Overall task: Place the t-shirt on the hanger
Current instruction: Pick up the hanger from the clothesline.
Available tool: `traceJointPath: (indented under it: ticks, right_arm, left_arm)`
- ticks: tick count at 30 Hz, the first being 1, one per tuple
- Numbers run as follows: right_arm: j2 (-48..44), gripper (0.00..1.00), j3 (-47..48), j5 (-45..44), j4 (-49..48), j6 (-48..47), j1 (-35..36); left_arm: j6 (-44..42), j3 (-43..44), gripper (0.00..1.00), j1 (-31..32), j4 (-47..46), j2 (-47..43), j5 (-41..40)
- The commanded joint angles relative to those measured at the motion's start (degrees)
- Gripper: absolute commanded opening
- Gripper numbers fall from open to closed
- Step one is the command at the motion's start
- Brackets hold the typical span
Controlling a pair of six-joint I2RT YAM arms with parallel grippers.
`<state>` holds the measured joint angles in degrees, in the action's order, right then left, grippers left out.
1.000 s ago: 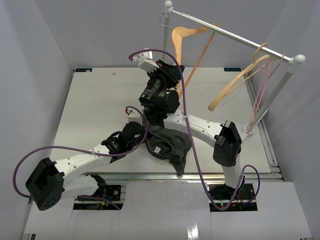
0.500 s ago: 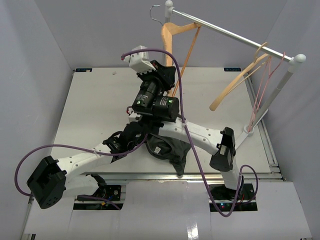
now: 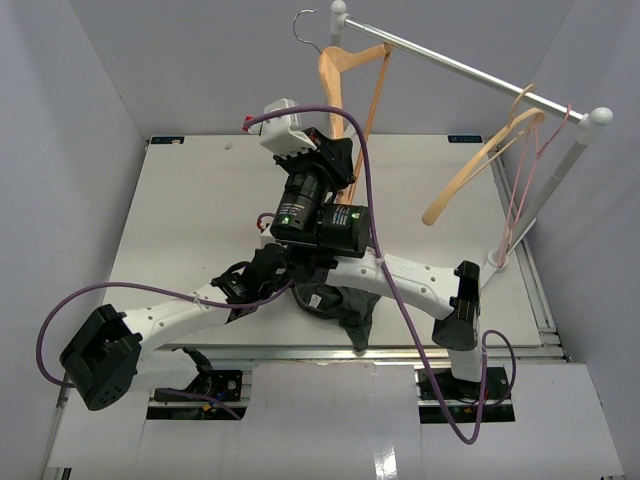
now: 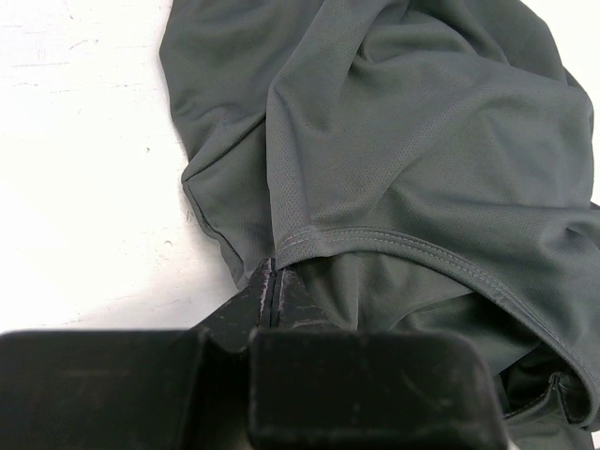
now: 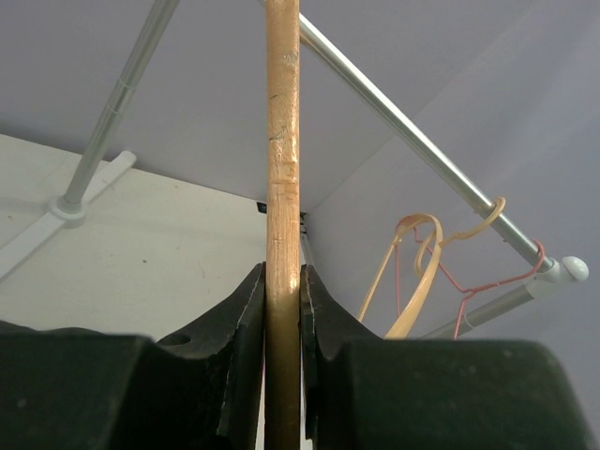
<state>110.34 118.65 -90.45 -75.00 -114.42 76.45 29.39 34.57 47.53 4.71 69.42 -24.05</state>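
The dark grey t-shirt (image 3: 348,300) lies bunched on the white table near the front, partly under the right arm. In the left wrist view the t-shirt (image 4: 403,141) fills most of the frame, and my left gripper (image 4: 275,274) is shut on its stitched hem. My left gripper (image 3: 283,287) sits at the shirt's left edge, mostly hidden. My right gripper (image 3: 338,163) is raised and shut on the tan wooden hanger (image 3: 331,75), whose metal hook is up beside the rack's left post. In the right wrist view the hanger (image 5: 282,141) runs upright between the closed fingers (image 5: 282,286).
A clothes rack with a metal rail (image 3: 455,67) stands along the back right, its base (image 3: 497,262) on the table. A second wooden hanger (image 3: 478,165) and a thin pink hanger (image 3: 524,185) hang near the rail's right end; they also show in the right wrist view (image 5: 422,281).
My right gripper has carried the wooden hanger to the left and slightly up, its hook now left of the rack post. My left gripper stays on the shirt.
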Motion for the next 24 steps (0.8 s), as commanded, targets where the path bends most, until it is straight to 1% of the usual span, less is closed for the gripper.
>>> traceJointPath:
  ticks: [1,3,9,13,18,20,22,23,24]
  right_arm:
    - [-4.38,0.08,6.08,-4.69,-33.29,-22.89,6.79]
    - [-5.91,0.08,3.1,-2.94,-33.02,-21.25,10.61]
    - [-9.14,0.08,-2.88,-8.4,-33.11,-20.93,11.44]
    - [-10.66,0.08,-6.39,-9.05,-33.12,-21.51,13.13]
    - [-9.9,0.08,-4.58,-8.24,-33.46,-24.18,15.37]
    - [-10.41,0.08,-4.74,-3.3,-33.41,-24.01,18.7]
    - [-12.24,0.08,-7.78,4.24,-33.11,-22.2,23.01]
    - [-13.64,0.08,-10.95,7.96,-30.74,-20.16,24.83]
    - [-15.33,0.08,-15.8,11.21,-25.91,-16.99,26.11]
  left_arm:
    - [0.05,1.46,0.0,-0.07,-0.22,-2.19,-0.56]
    - [-0.02,1.48,0.0,-0.07,-0.14,-1.99,-0.73]
    - [0.05,1.64,0.0,-0.07,-0.13,-1.57,-0.73]
    - [0.06,1.56,0.0,0.02,-0.04,-1.57,-0.91]
    - [0.14,1.65,0.0,0.02,0.04,-1.57,-0.73]
    - [0.09,1.73,0.0,-0.03,0.0,-1.52,-0.64]
    - [0.05,1.73,0.0,0.0,0.04,-1.48,-0.64]
    - [0.05,1.73,0.0,0.0,0.02,-1.5,-0.69]
    - [0.05,1.73,0.0,-0.05,-0.03,-1.55,-0.78]
